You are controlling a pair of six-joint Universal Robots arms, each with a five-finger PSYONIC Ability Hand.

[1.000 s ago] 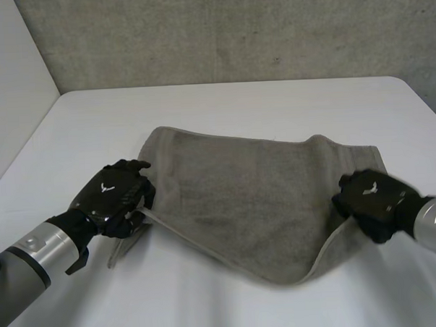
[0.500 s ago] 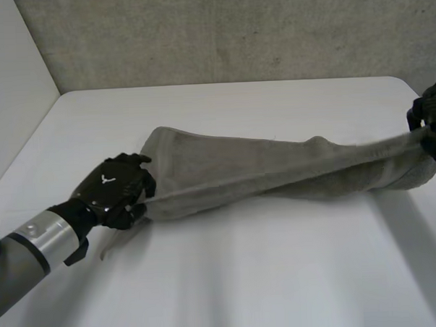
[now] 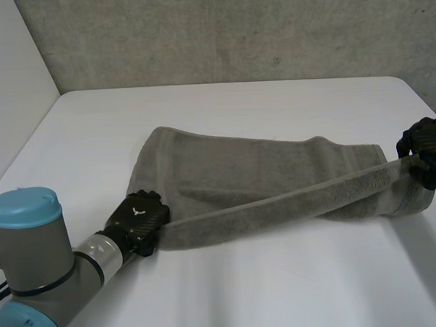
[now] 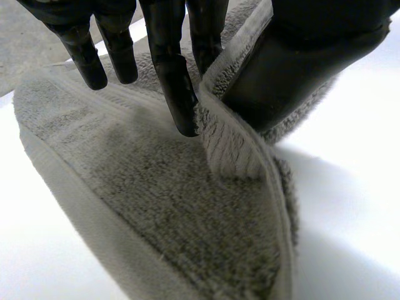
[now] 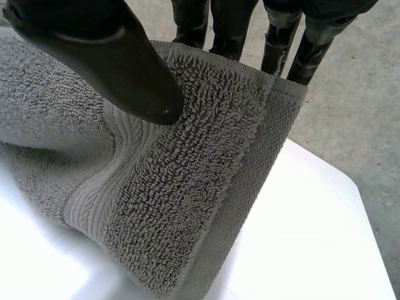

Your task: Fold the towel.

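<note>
A: Where's the towel [image 3: 262, 172] for you?
B: On the counter [image 3: 245, 292], mid-to-right in your head view, grey, lying crosswise. The near edge is lifted into a taut band running L to R, above the flat part.
A: Your left hand [image 3: 142, 223]?
B: At the band's left end, low by the counter, near the towel's left end. Wrist view: thumb [image 4: 300, 62] and one finger pinch the hem btw them. The other fingers [image 4: 84, 53] hang straight over the cloth; can't tell if they touch. So it's got hold of the towel.
A: And your right hand [image 3: 427, 151]?
B: Far right, by the counter's edge, on the band's other end. Wrist view there: thumb [image 5: 106, 56] pressed on the front of the corner, fingers [image 5: 281, 44] straight behind it, cloth clamped btw them. The corner droops below the thumb, hem stripe showing.
A: Rest of the cloth?
B: Flat on the counter w/ a few soft wrinkles, far edge toward the wall [image 3: 234, 32]. Your left arm [image 3: 34, 266] sits big in the near-left corner.
</note>
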